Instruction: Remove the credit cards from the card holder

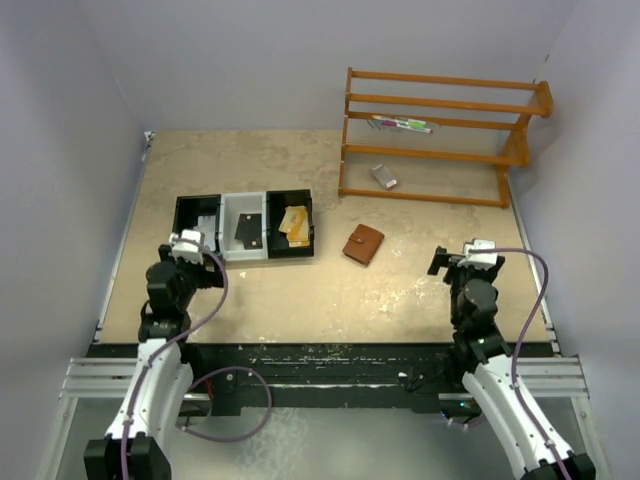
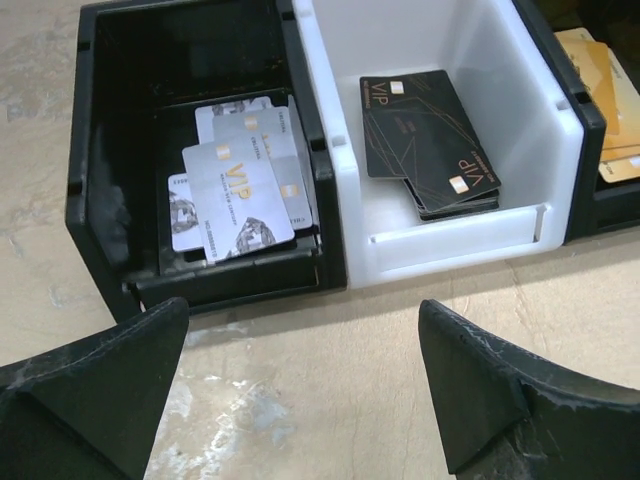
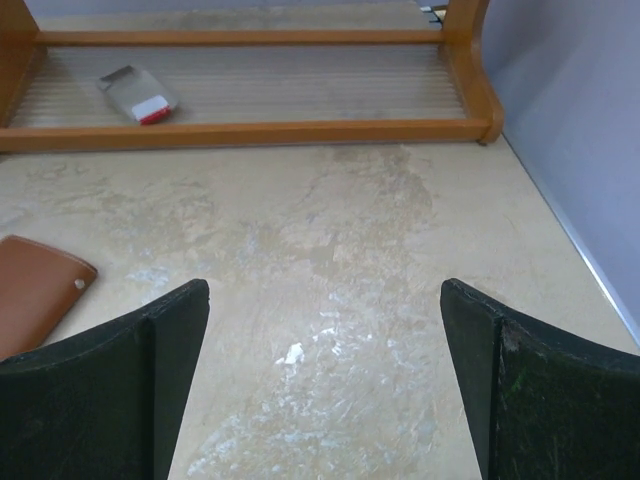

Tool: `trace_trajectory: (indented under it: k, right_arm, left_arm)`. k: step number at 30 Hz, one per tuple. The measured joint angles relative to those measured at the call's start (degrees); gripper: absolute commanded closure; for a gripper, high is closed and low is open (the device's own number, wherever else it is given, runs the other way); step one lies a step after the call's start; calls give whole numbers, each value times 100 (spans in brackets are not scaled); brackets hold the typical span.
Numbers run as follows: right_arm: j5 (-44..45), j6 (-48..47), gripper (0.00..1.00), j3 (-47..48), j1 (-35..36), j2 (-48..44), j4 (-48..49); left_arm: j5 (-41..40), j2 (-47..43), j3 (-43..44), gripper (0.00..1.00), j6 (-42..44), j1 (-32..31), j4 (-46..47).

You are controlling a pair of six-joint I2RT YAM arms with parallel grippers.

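Hovering with fingers [image 2: 100, 390] spread and empty, the left gripper [image 1: 188, 240] is by the compartment tray and the right gripper [image 1: 465, 256] to the right of the closed card holder [image 1: 363, 243], untouched on the table [image 1: 300, 290]; reaching it and unfastening its snap [image 3: 78, 284] likely comes next.

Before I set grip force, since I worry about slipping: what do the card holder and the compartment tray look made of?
Card holder: brown leather or imitation, matte, with a small shiny snap. Tray: rigid moulded plastic, black and white, smooth with a slight sheen.

White-and-black arms [image 1: 158, 385], purple cables [image 1: 226, 285], seemingly scuffed matte-black fingers [image 2: 90, 390]
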Motion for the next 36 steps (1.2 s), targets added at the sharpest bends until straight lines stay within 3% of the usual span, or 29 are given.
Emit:
trace_trajectory:
  k: [3, 9, 12, 19, 24, 36]
  right_arm:
    - [127, 210, 0, 664, 0, 490, -350]
    - [555, 2389, 0, 2629, -17, 1788, -1187]
    - [245, 2966, 0, 3289, -22, 2461, -1462]
    - [-726, 3163, 0, 4041, 229, 4524, -1543]
    - [-706, 3156, 0, 4581, 1073, 5936, -1735]
    - [-153, 3401, 0, 5327, 2164, 7722, -2253]
  left_arm:
    - [142, 678, 1060, 1, 264, 0, -796]
    - [748, 2562, 4376, 1, 1115, 0, -2662]
    - [944, 3051, 5217, 1, 1342, 2, -3563]
    - [1202, 3038, 5543, 1, 1644, 0, -5108]
    - [1189, 2872, 5692, 1, 1921, 2, -5696]
    - [1217, 2809, 6026, 1, 2234, 0, -6277]
